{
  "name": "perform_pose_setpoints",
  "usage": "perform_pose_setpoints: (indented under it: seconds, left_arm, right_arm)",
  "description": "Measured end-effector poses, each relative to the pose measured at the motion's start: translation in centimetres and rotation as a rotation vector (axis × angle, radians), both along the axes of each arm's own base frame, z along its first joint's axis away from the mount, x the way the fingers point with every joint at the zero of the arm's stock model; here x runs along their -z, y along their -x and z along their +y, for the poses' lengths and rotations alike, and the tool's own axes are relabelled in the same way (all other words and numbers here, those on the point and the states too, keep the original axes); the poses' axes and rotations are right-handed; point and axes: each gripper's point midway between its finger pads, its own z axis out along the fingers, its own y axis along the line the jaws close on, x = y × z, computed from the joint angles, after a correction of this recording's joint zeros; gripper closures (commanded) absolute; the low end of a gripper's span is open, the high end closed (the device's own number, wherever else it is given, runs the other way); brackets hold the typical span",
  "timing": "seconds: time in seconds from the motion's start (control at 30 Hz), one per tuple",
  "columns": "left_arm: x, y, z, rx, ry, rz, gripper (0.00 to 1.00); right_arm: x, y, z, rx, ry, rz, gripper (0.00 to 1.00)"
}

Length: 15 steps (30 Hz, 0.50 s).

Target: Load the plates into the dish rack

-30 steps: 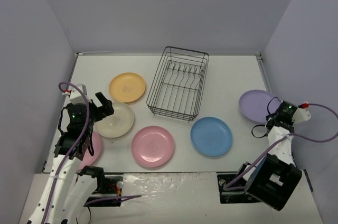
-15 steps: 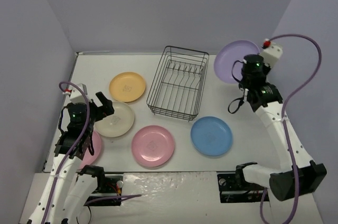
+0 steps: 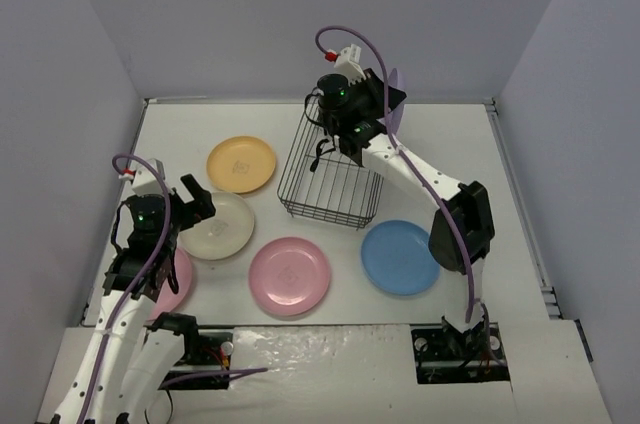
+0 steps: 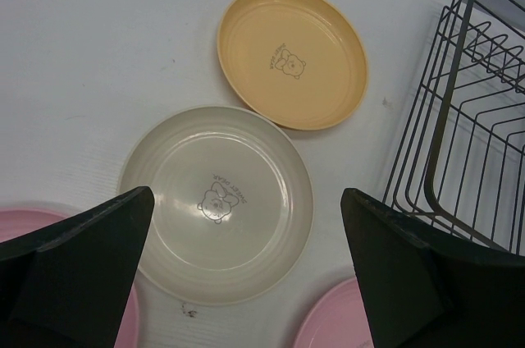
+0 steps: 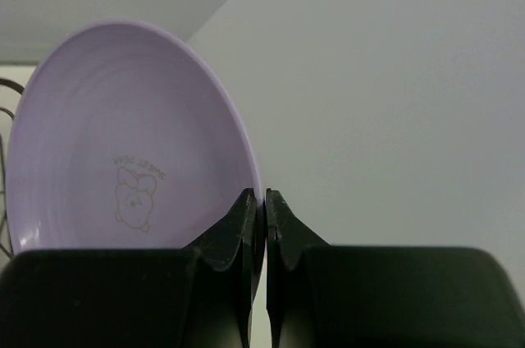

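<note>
Lavender plate (image 5: 123, 159) rides on edge in the right claw (image 5: 263, 200), whose two fingers are pinched tight on its rim. The disc rises up and to the left of the grip in the wrist view. From above it shows only as a thin sliver beside the claw, over the far right corner of the dish rack (image 3: 330, 179) and clear of the wire. The coming move turns on this: the rack lies below and just to the near-left of the plate. The plate's edge seems to run roughly along the rack's long side. The arm hides most of the tines, so I cannot tell how well the plate lines up with a slot. The right arm is plainly the one to place it.

Half a second ago this arm held the plate high over the right side of the table (image 3: 450, 154), well clear of the rack. A second ago the plate was already in the claw, low by the right edge.

The left claw (image 4: 246, 262) has not moved. Its fingers stand wide apart above the cream plate (image 4: 217, 167), with the yellow-orange plate (image 4: 291, 57) beyond. Blue plate (image 3: 400, 257) and two pink ones (image 3: 289, 277) lie flat on the table.
</note>
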Motion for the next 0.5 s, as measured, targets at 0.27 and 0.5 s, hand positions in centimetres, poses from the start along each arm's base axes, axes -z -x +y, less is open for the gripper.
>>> perform_pose_setpoints:
  seconds: [0.27,0.5]
  left_arm:
    - [0.3,0.1,0.1,-0.005,-0.004,0.011,0.03]
    - [0.3,0.0,0.2,-0.008,-0.006,0.014,0.03]
  right_arm:
    - [1.3,-1.1,1.1,0.079,0.167,0.143,1.00]
    - [2.1,-2.7,2.3,0.086,0.199,0.175,1.00]
